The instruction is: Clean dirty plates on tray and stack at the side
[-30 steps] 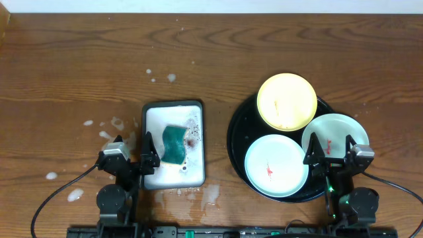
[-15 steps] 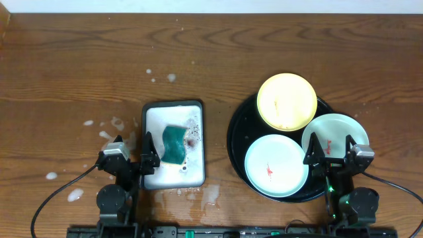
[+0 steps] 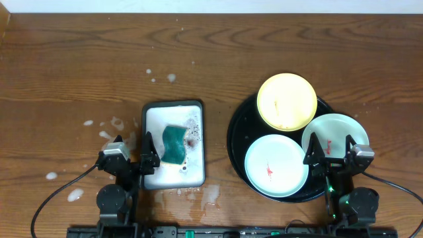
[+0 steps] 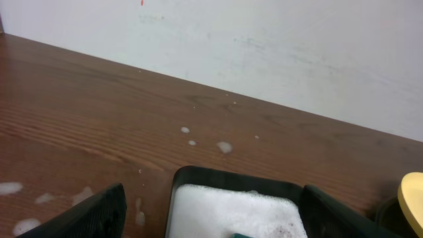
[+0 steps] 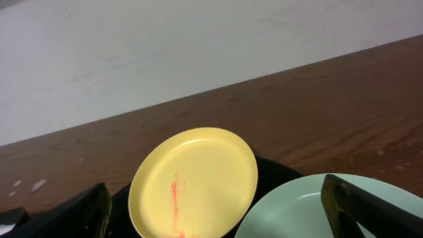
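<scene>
The black round tray [image 3: 238,135] holds three plates. The yellow plate [image 3: 286,101] lies at its far side with a faint red smear; it also shows in the right wrist view [image 5: 193,182]. The pale blue-green plate [image 3: 275,165] lies at the near side with a red smear. The pale mint-white plate [image 3: 337,129] overhangs the tray's right rim and shows in the right wrist view [image 5: 297,211]. My right gripper [image 3: 338,153] is open above the mint-white plate's near edge. My left gripper [image 3: 131,155] is open at the near left of the small white tray [image 3: 173,112].
The small white dark-rimmed tray [image 4: 231,205] holds foam and a green sponge [image 3: 174,144]. Foam spots [image 3: 109,123] lie on the wooden table to the left and beyond the small tray. A white wall stands behind the table.
</scene>
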Motion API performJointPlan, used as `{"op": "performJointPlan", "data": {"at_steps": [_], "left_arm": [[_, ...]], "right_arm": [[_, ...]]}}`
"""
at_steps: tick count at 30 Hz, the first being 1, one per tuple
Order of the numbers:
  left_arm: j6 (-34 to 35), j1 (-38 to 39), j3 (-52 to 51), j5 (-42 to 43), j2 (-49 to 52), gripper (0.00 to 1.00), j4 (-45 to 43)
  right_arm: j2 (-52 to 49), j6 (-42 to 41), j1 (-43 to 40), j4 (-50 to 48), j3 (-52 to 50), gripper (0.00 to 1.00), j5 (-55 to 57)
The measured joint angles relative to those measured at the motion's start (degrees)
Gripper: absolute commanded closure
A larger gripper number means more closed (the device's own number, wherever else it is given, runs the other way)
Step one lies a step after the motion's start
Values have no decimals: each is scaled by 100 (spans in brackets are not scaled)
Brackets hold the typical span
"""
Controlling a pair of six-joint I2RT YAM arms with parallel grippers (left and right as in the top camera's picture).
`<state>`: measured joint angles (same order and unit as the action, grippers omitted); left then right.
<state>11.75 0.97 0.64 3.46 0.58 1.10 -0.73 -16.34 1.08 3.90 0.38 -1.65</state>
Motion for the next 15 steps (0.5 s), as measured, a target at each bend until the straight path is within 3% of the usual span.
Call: {"op": "performJointPlan", "data": {"at_steps": [15], "left_arm": [[0,0,0,0,0,16,0]], "right_arm": [[0,0,0,0,0,1,0]]}}
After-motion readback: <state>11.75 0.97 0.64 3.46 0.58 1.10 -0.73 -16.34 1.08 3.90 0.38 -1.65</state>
